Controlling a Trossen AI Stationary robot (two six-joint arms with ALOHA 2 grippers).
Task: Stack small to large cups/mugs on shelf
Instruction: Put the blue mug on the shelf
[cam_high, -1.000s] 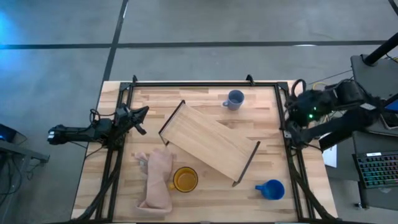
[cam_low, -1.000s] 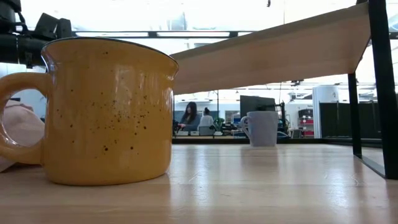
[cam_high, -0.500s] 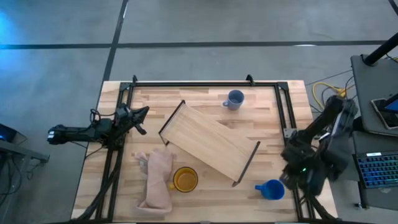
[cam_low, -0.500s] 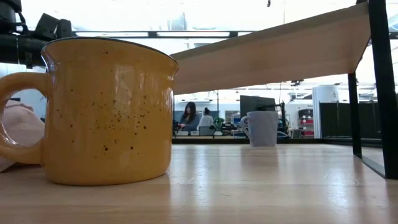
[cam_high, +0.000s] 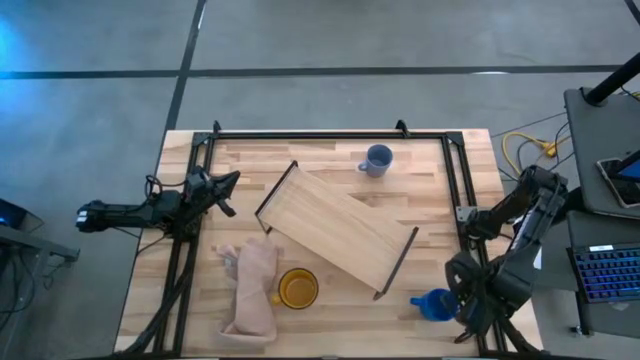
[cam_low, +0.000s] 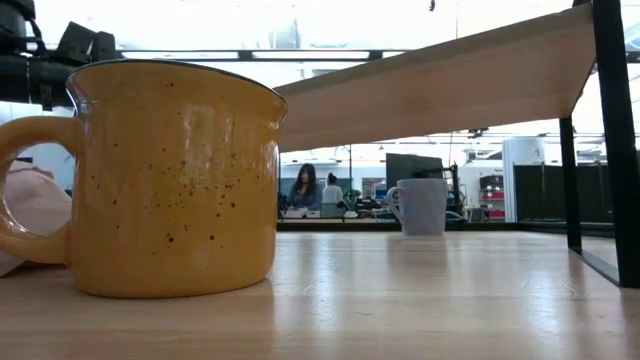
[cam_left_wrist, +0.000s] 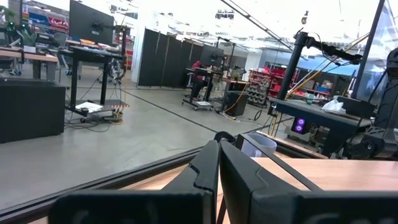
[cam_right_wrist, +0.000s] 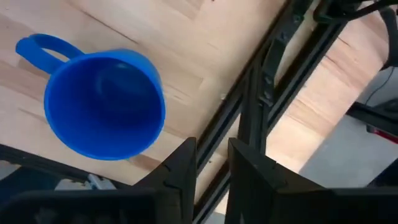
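The bright blue mug (cam_high: 435, 303) stands upright at the near right of the table and also shows in the right wrist view (cam_right_wrist: 102, 102). My right gripper (cam_high: 464, 290) (cam_right_wrist: 211, 152) is just to its right, over the table's black edge rail, open and empty. The yellow-orange mug (cam_high: 297, 288) (cam_low: 175, 180) stands near the front. The grey-blue mug (cam_high: 377, 160) (cam_low: 420, 205) stands at the far side. The shelf (cam_high: 335, 228) stands slantwise mid-table on its black end frames (cam_low: 610, 130). My left gripper (cam_high: 226, 186) (cam_left_wrist: 219, 168) waits shut at the left edge.
A pale pink-beige cloth (cam_high: 255, 290) lies next to the yellow-orange mug's handle side. A black rail frame (cam_high: 458, 170) runs around the table's edges. People sit in the room beyond the table (cam_low: 305, 190).
My right arm has swung from the table's far right side toward the near edge, and its gripper is still moving just right of the bright blue mug. The mugs, shelf and cloth have stayed where they were.
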